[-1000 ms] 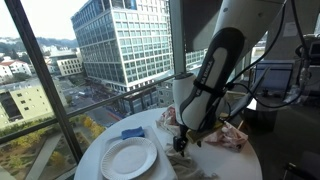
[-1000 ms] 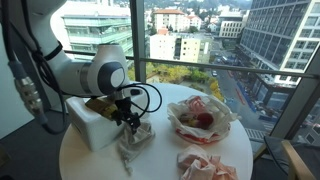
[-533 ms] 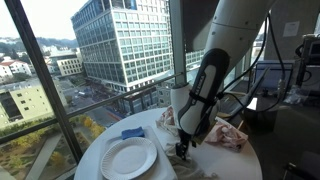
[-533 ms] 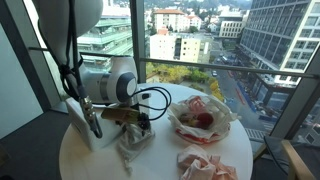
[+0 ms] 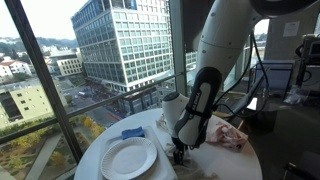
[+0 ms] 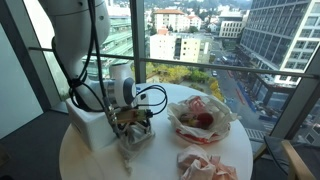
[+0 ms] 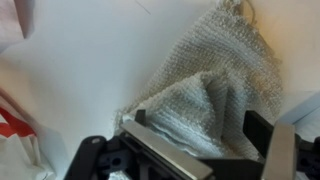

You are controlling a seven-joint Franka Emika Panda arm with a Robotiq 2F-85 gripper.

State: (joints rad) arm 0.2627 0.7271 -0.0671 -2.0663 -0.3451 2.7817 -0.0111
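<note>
A crumpled grey knitted cloth [image 7: 215, 80] lies on the round white table [image 7: 80, 60]. My gripper [image 7: 200, 125] is low over it, jaws open, with a raised fold of the cloth between the two dark fingertips. I cannot tell whether the pads touch the cloth. In an exterior view the gripper [image 6: 130, 124] is right above the cloth [image 6: 130, 152], next to a white box [image 6: 88, 128]. In the other exterior view the gripper [image 5: 180, 150] comes down just right of a white plate [image 5: 128, 157].
A paper-lined bowl [image 6: 200, 118] with something red inside stands near the window, and a pink-and-white wrapper [image 6: 205, 165] lies in front of it. A blue item [image 5: 133, 133] sits behind the plate. Glass window walls run close round the table.
The arm has come down and the gripper has dropped onto the grey cloth. The jaws have stayed open and the cloth has not moved.
</note>
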